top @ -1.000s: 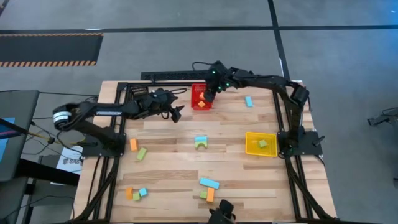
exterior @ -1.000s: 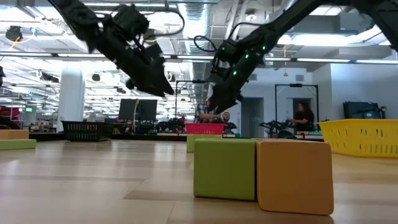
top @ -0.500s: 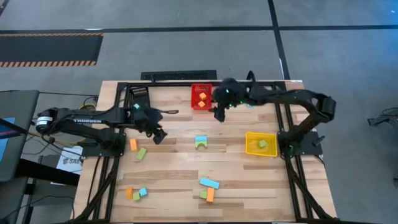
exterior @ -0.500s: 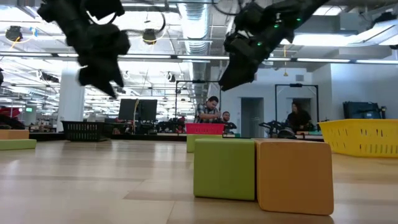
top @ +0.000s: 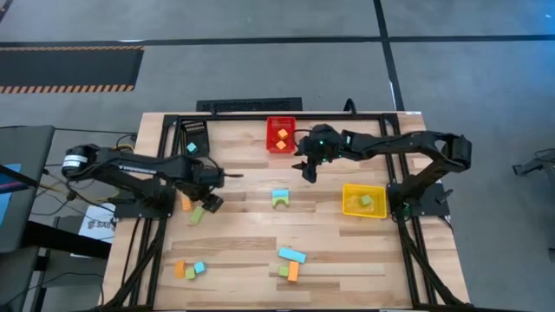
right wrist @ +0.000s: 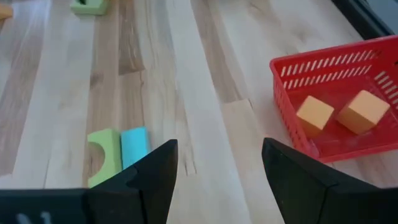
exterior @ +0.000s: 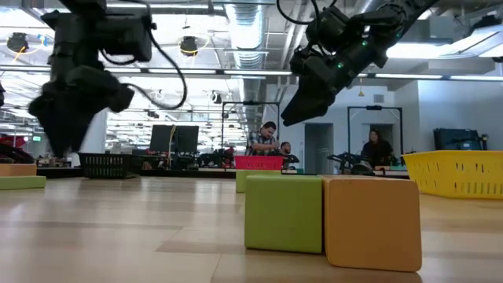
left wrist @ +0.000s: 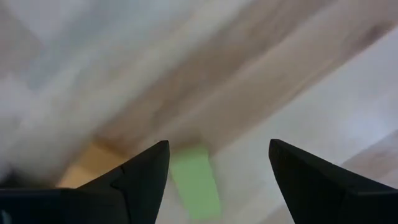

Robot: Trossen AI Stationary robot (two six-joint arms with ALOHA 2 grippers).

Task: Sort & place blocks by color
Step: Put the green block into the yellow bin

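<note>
Left claw (top: 211, 201) hangs with its fingers spread wide and empty over the left side of the bench (top: 251, 234), right above a green bar (top: 197, 214) that lies beside an orange block (top: 186, 201); the left wrist view shows that green bar between the two dark fingers. Right claw (top: 310, 170) is also wide and holds nothing, poised over bare wood just beside the red bin (top: 279, 135), which has two orange blocks (right wrist: 339, 114) in it. A green arch with a light blue block (top: 280, 198) touching it sits mid-bench, a yellow bin (top: 362, 200) with one green block (top: 366, 200) stands to the right, and more blocks lie in two small clusters (top: 292, 263) along the near edge. The bench is pale planked wood in a dark frame on grey floor. Behind it the low view shows a wide hall with ceiling ducts, lights, and people (exterior: 268, 140) standing far off.
</note>
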